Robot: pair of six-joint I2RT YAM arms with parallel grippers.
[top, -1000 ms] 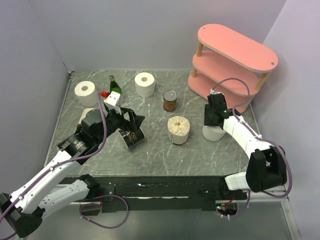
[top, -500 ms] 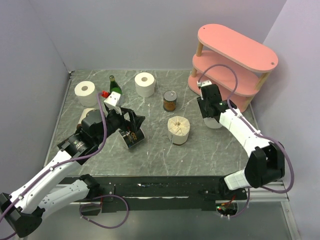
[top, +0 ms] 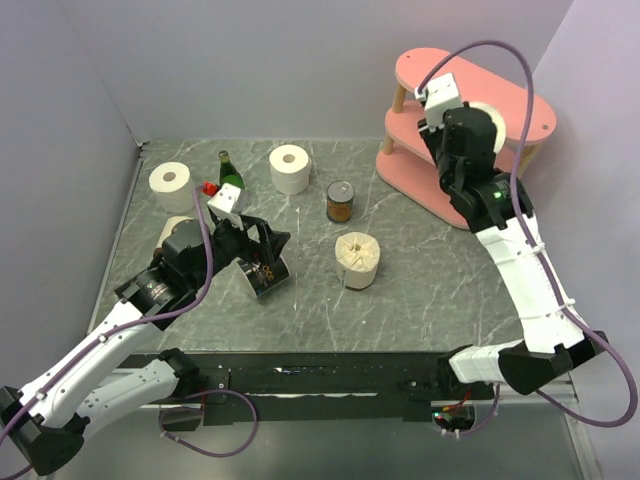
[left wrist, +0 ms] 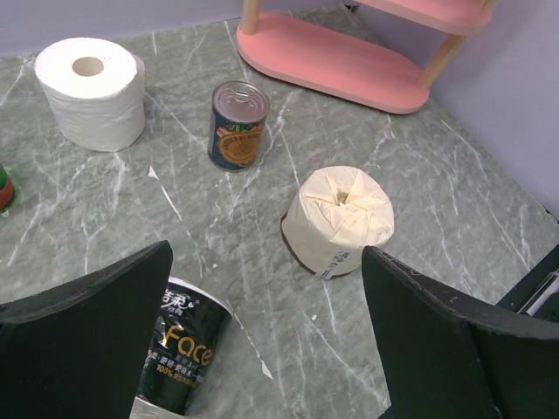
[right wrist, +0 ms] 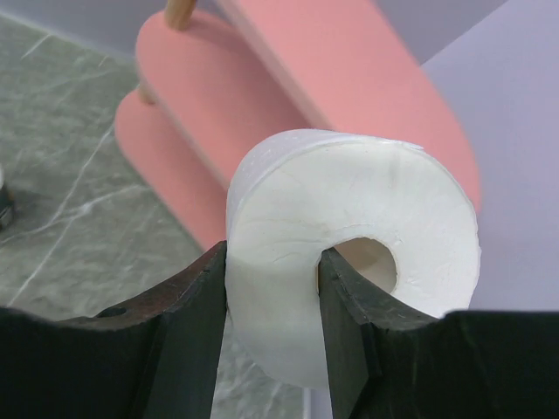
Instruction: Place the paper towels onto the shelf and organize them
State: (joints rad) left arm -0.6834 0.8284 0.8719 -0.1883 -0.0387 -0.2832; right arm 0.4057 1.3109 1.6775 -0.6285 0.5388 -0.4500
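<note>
Lilac walls close in a grey marbled table (top: 420, 290), and the pink shelf (top: 525, 105) stands at its far right corner. The right gripper (right wrist: 271, 297) is narrowed and clamped on one side of a white paper towel roll (right wrist: 349, 227). One finger lies on the roll's outer wall and the other sits by its hollow core. Gripper and roll hang raised over the shelf's top board, and the roll is not resting on it. The left gripper (left wrist: 271, 340) is spread wide with nothing in it, hovering above a black cylinder (left wrist: 185, 353) lying on the table. Just beyond that cylinder stand a beige-wrapped roll (top: 357, 260) and a tin can (top: 341, 201). The other two white paper towels stand upright further back, one at the far left (top: 170, 183) and one mid-table (top: 291, 168). A green bottle (top: 229, 172) stands between them.
</note>
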